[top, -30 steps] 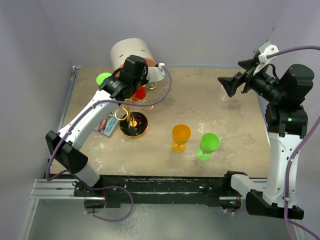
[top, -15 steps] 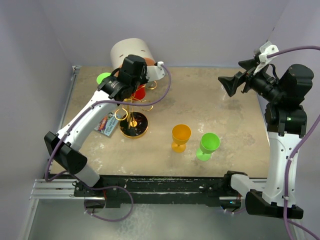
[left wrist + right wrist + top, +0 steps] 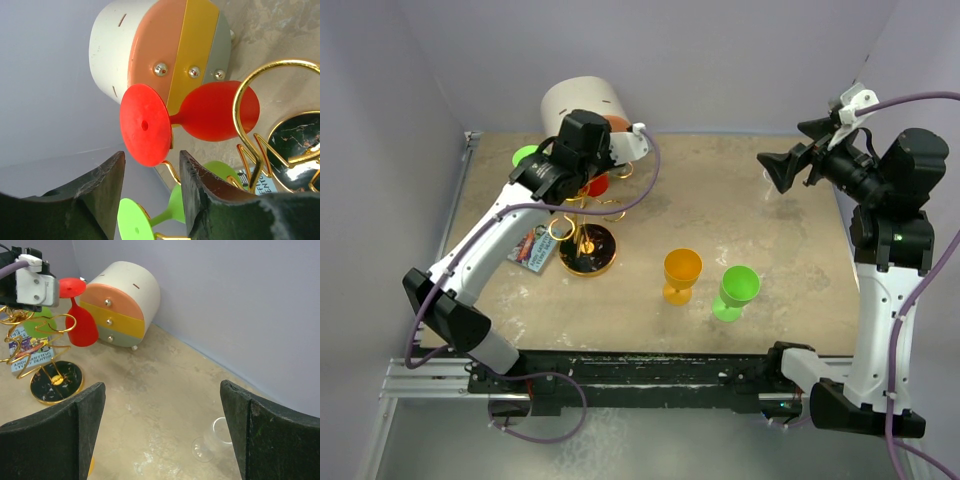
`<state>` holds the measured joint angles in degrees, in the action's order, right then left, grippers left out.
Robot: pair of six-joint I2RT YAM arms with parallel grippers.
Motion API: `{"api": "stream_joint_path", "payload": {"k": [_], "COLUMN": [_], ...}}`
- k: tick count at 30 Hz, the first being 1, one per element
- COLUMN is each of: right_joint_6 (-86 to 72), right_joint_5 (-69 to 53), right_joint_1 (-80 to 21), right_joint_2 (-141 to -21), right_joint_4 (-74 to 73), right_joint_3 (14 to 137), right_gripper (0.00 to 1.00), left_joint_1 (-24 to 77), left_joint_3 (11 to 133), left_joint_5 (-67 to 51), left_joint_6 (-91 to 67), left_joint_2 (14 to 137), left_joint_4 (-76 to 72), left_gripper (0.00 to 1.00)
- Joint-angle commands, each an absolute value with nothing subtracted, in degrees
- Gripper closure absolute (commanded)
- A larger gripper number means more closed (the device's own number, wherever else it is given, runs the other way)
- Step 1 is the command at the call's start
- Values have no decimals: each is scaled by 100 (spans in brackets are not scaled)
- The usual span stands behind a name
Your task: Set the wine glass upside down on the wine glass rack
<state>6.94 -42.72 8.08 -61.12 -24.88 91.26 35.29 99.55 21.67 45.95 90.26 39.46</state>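
Note:
A red wine glass (image 3: 210, 112) hangs upside down in a gold ring loop of the wine glass rack (image 3: 295, 150), its round foot (image 3: 145, 125) pointing at my left gripper. The left gripper (image 3: 151, 172) is open. Its fingers (image 3: 200, 195) stand on either side of the foot's edge with gaps on both sides, gripping nothing. In the top view the left gripper (image 3: 575, 160) hovers over the rack (image 3: 588, 250) and the red glass (image 3: 600, 186). A green glass (image 3: 180, 212) also hangs there. The right gripper (image 3: 775, 170) is held high at the right, wide open and empty.
A cream-and-orange cylinder (image 3: 582, 103) stands right behind the rack. An orange glass (image 3: 681, 273) and a green glass (image 3: 735, 290) stand upright mid-table. A clear glass (image 3: 215, 440) stands upright under my right gripper (image 3: 161, 390). A printed card (image 3: 534, 248) lies left of the rack's base.
The left jaws have spread apart and let go of the red glass, which stays hanging in the rack. The left arm has drawn back slightly to the left. The right arm is unmoved.

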Motion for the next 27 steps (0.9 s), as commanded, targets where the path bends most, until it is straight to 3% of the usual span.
{"api": "stream_joint_path", "payload": {"k": [1, 16, 20, 23, 27], "right_joint_6": [713, 1646, 2499, 2905, 2688], "right_joint_5": [-4192, -2116, -2935, -3772, -3499], "right_joint_1": [861, 861, 853, 738, -176], "right_joint_2": [-6082, -5875, -6111, -6400, -6471], "right_joint_4": [-2301, -3262, -4366, -5171, -4908], "right_joint_3": [9131, 8690, 8820, 8840, 8400], "right_gripper": [1, 2, 6, 10, 7], "left_joint_1": [3533, 3414, 3233, 3070, 2643], "left_joint_3": [10132, 10330, 10353, 10369, 10426], "left_joint_5": [1899, 211, -141, -312, -739], "left_joint_6": [4376, 3249, 3047, 2930, 2577], "left_joint_2": [8621, 7597, 7399, 7321, 7322], "left_joint_4": [4034, 4696, 4782, 4811, 4790], "left_gripper": [47, 11, 2, 1, 1]}}
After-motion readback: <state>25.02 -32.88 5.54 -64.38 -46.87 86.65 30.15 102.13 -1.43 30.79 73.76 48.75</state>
